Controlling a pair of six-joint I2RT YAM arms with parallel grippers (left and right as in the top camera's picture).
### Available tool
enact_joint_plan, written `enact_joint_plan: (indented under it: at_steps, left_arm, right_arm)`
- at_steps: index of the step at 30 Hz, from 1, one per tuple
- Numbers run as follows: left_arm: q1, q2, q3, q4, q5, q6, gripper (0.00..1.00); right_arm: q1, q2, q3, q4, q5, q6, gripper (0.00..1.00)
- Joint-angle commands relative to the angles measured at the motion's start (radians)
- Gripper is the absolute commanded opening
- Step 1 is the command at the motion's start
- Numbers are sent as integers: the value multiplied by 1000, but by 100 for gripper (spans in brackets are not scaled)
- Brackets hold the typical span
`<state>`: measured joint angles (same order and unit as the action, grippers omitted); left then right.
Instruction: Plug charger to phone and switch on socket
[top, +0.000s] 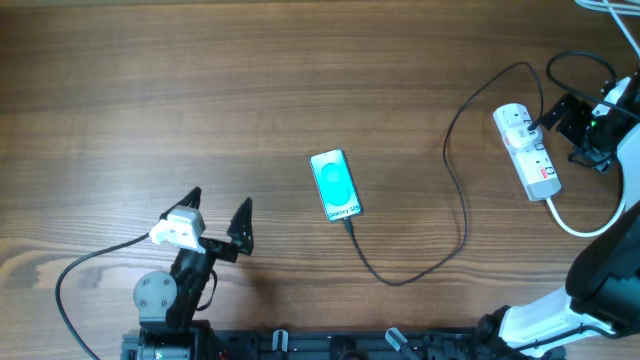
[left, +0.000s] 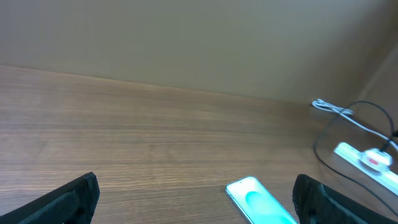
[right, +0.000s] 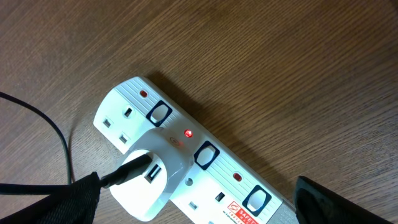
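We take the phone (top: 335, 185) as our mark. It lies flat near the middle of the tabletop (top: 200, 80), with its teal screen facing up. The charger (top: 455, 200) meets the phone's end nearest the robot's base. From there it loops away to the right in the overhead view and climbs to the socket (top: 527, 152), which lies well to the right of the phone and a little further from the base. At the socket the black cable enters a white adapter (right: 155, 177) seated in the middle outlet, and a small red lamp (right: 188, 133) glows just above it. The socket's thick white cord (top: 575, 225) trails off on the side away from the phone.

The left claw (top: 219, 203) sits to the left of the phone, nearer the base, with its fingers spread wide and nothing between them. The right claw (right: 196, 186) hangs over the socket, far to the right of the phone, also spread wide and gripping nothing.
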<state>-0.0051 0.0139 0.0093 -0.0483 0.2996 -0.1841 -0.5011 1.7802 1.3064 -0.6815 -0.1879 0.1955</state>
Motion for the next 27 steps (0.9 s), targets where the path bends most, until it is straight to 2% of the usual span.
enact_joint_plan:
  at_steps: [1, 5, 27]
  left_arm:
    - [-4, -11, -4, -16, -113, 20, 100]
    - [-4, -11, -4, -21, -149, 20, 100]
    - [-4, -11, -4, -16, -148, 20, 100]
  right_arm:
    - [5, -13, 14, 2, -13, -10, 100]
    - [5, -13, 14, 2, -13, -10, 100]
    - [5, -13, 14, 2, -13, -10, 100]
